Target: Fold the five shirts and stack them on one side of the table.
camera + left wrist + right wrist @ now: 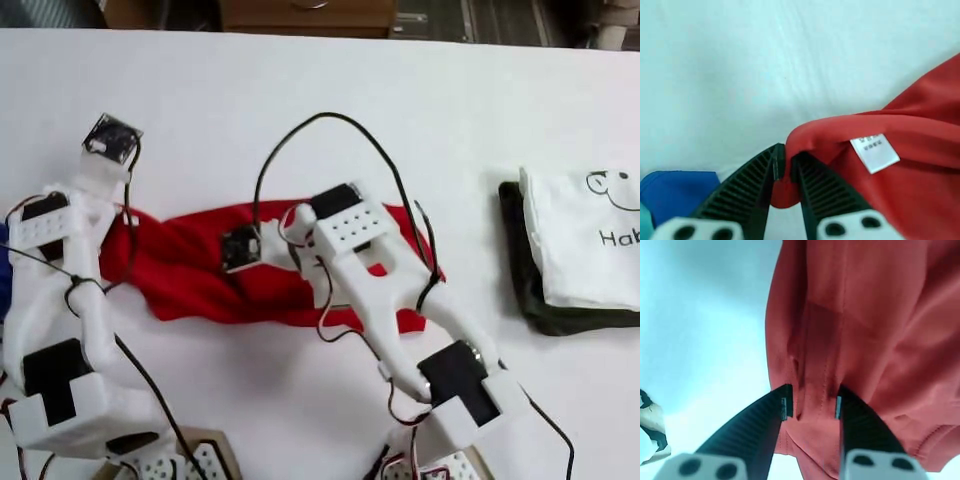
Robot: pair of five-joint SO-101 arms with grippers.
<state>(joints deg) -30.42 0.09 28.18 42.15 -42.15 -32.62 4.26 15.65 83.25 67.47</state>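
Shirt point(190, 275) in red, edge pinched in left claw point(787, 162), right claw point(811, 407) open over it

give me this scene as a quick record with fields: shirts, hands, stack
surface: white table
shirt in work: red shirt, crumpled mid-table, not yet folded
left hand: shut on an edge of the red shirt, near its white label
right hand: open over a ridge of the red shirt
stack: white shirt folded on top of a dark shirt, at one side of the table
waiting: blue shirt at the opposite side, by the left arm
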